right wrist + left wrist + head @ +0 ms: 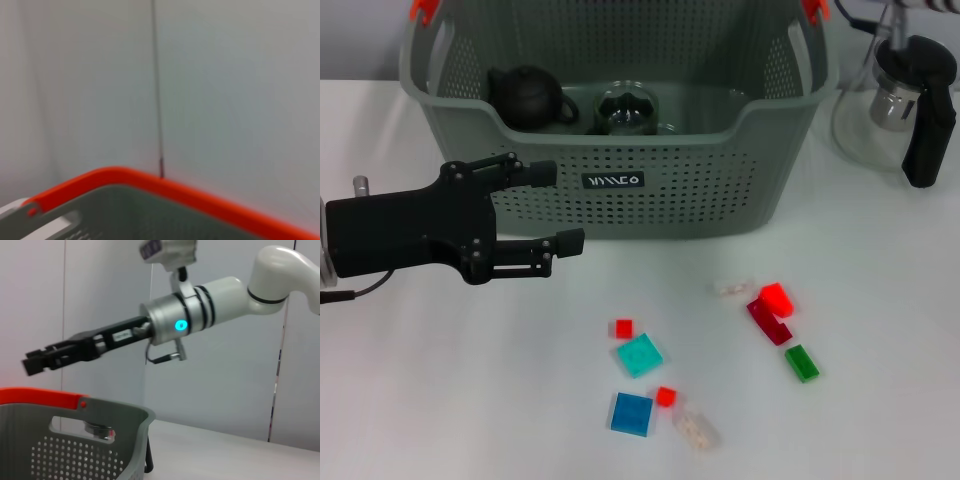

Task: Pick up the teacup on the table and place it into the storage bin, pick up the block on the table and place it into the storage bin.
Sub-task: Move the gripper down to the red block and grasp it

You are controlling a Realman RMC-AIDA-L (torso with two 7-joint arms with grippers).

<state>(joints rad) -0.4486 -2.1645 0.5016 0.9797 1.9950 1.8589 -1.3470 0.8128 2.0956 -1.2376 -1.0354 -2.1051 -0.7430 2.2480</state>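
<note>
The grey-green storage bin (pixel 620 205) stands at the back of the table. Inside it a clear glass teacup (pixel 627 108) sits beside a dark teapot (pixel 527 95). Several small blocks lie on the white table in front of the bin, among them a teal block (pixel 639 355), a blue block (pixel 632 413) and a green block (pixel 802 362). My left gripper (pixel 555 208) hovers open and empty at the bin's front left corner. My right gripper (pixel 920 175) hangs off the bin's right end (pixel 35 362). The bin's orange handle (pixel 150 184) fills the bottom of the right wrist view.
A glass pitcher with a metal strainer (pixel 875 105) stands to the right of the bin, under my right arm. Red blocks (pixel 777 298), a dark red one (pixel 768 322) and clear ones (pixel 696 428) are scattered near the table's front.
</note>
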